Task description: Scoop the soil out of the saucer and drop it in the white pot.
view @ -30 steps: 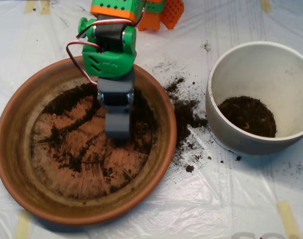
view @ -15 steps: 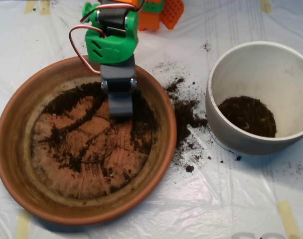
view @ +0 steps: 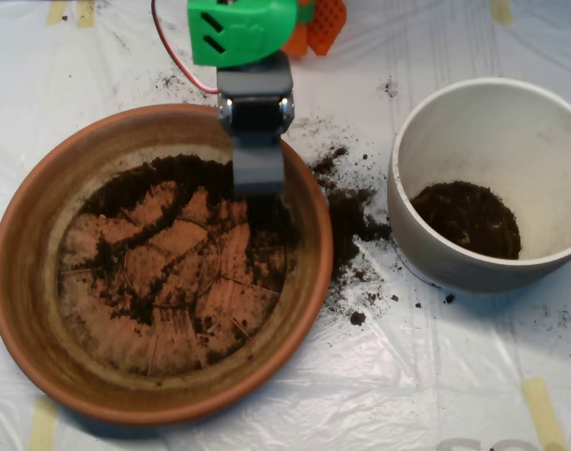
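Jaws (view: 258, 174) appear pressed together over the saucer's (view: 41, 310) upper rim, presumably retaining a load. Note the soil (view: 173, 178) remaining thinly inside the saucer, some spilled on the table (view: 267, 423), and more in the white pot (view: 548, 141).

One saucer (view: 41, 310), one white pot (view: 455, 122), one end effector (view: 258, 169), and two orange blocks (view: 314, 23).

a table (view: 455, 395) under crinkled clear plastic sheeting carries it all. the saucer (view: 41, 329) sits at nine o'clock, the white pot (view: 426, 244) at three o'clock, well apart. spilled soil (view: 347, 211) lies between them, stray crumbs scattered. tape strips (view: 547, 409) show at five o'clock.
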